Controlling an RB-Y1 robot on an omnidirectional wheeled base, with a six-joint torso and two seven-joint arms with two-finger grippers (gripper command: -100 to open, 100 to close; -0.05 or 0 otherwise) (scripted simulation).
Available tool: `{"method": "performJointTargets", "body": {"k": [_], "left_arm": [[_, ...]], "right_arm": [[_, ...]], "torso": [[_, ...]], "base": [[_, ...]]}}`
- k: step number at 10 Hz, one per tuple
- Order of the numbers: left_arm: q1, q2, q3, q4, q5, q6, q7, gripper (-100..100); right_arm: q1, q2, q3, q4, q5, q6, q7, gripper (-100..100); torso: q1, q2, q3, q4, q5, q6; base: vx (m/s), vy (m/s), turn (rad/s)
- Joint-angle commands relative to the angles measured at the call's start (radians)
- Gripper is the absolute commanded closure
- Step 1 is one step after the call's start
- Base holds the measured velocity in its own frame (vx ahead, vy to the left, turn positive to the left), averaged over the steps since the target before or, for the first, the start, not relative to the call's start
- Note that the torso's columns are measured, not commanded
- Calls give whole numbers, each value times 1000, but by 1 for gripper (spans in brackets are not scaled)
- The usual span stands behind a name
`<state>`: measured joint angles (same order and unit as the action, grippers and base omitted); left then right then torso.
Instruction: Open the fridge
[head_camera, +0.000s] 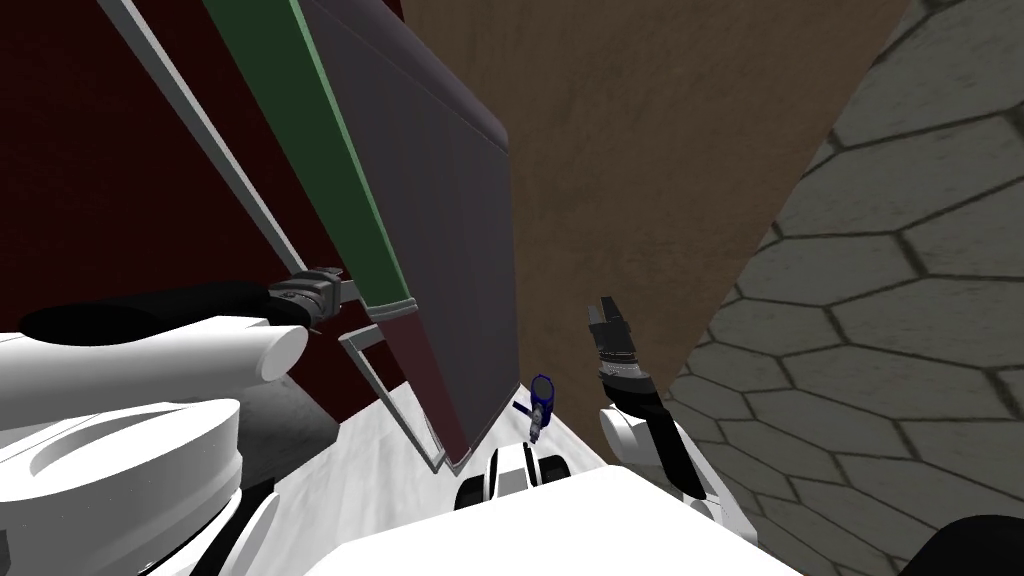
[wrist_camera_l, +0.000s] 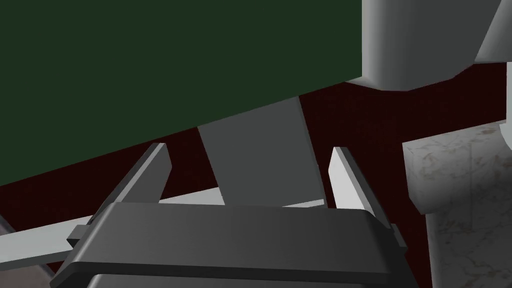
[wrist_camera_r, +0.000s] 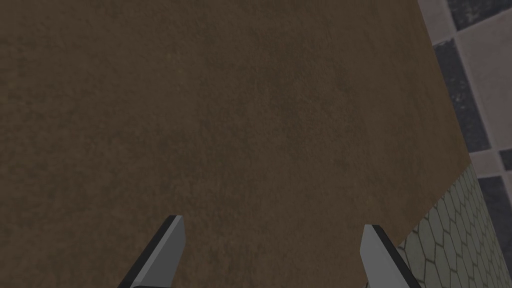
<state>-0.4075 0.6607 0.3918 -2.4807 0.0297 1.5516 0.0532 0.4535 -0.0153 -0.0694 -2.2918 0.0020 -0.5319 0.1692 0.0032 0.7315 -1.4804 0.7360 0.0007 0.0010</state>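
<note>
Fingers of left gripper straddle fridge handle, which runs along door.

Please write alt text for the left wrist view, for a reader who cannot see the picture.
The left tool is open, with a flat grey bar standing between its two fingers, a gap on each side. Behind the bar lie a dark green panel and a dark red surface.
</note>
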Motion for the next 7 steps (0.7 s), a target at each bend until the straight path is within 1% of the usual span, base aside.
{"method": "performJointTargets", "body": {"k": [1, 2, 3, 4, 5, 6, 7], "left_arm": [[15, -17, -9, 7, -10, -25, 5, 100], [4, -8, -6, 8, -7, -9, 2, 100], [-4, -9, -11, 1, 14, -12, 4, 100], [-4, -9, -11, 1, 14, -12, 4, 100], [-11, -11, -16, -8, 37, -11, 5, 100], [-11, -11, -16, -8, 37, -11, 5, 100], [-18, -12, -21, -17, 60, -9, 6, 100]], "right_arm": [[0, 0, 0, 0, 0, 0, 0, 0], [0, 0, 0, 0, 0, 0, 0, 0], [0, 0, 0, 0, 0, 0, 0, 0], [-1, 0, 0, 0, 0, 0, 0, 0], [-1, 0, 0, 0, 0, 0, 0, 0], [-1, 0, 0, 0, 0, 0, 0, 0], [-1, 0, 0, 0, 0, 0, 0, 0]], "torso": [[-3, 4, 2, 0, -1, 2], [-6, 7, 4, 2, -2, 2], [-6, 8, 5, 2, -2, 0], [4, 8, 4, 4, -2, 1], [5, 7, 2, 5, -2, 0], [4, 4, 0, 5, -3, 0], [0, 2, -1, 4, -4, 0]], "base": [[-45, -7, 41], [-26, -2, 7], [-43, 169, -33], [-88, 214, -52], [-87, 230, -63], [-99, 223, -27], [-115, 251, -46]]}}
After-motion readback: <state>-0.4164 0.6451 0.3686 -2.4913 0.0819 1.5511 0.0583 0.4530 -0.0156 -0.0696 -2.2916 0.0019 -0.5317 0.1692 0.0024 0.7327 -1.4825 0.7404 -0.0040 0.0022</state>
